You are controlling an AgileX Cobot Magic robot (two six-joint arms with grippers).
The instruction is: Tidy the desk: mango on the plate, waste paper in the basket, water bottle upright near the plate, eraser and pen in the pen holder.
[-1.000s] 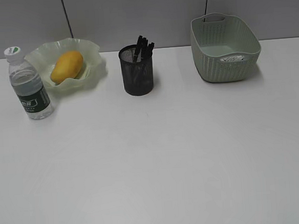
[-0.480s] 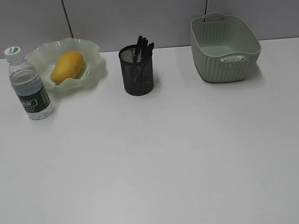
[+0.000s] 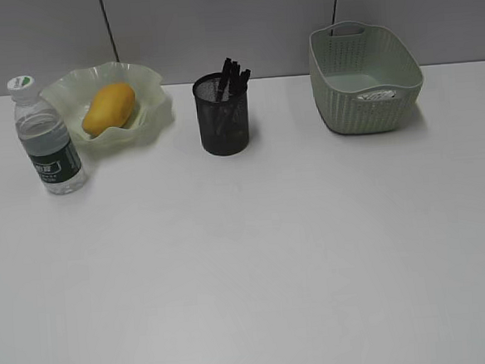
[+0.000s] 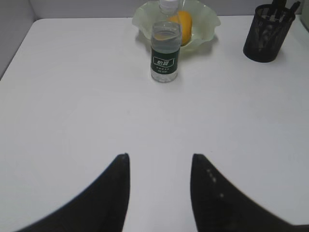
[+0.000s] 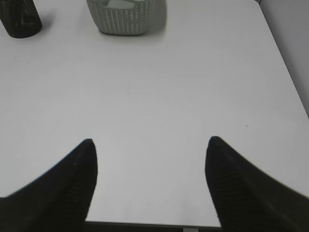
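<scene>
Mango [image 3: 108,108] lies on the plate [image 3: 150,113], water bottle [image 3: 47,146] upright beside

Waste paper [image 3: 376,95] in basket [image 3: 403,96] perhaps shifted slightly, otherwise unclear

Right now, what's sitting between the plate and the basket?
The pen holder stands between the plate and basket, with bare desk either side, in the exterior view.

From my side, the mango [image 3: 108,108] lies on the plate [image 3: 150,113] at eleven o'clock, the water bottle [image 3: 46,137] upright beside it; pen holder [image 3: 222,115] at twelve; basket [image 3: 364,78] at one, holding waste paper [image 3: 377,96].
</scene>
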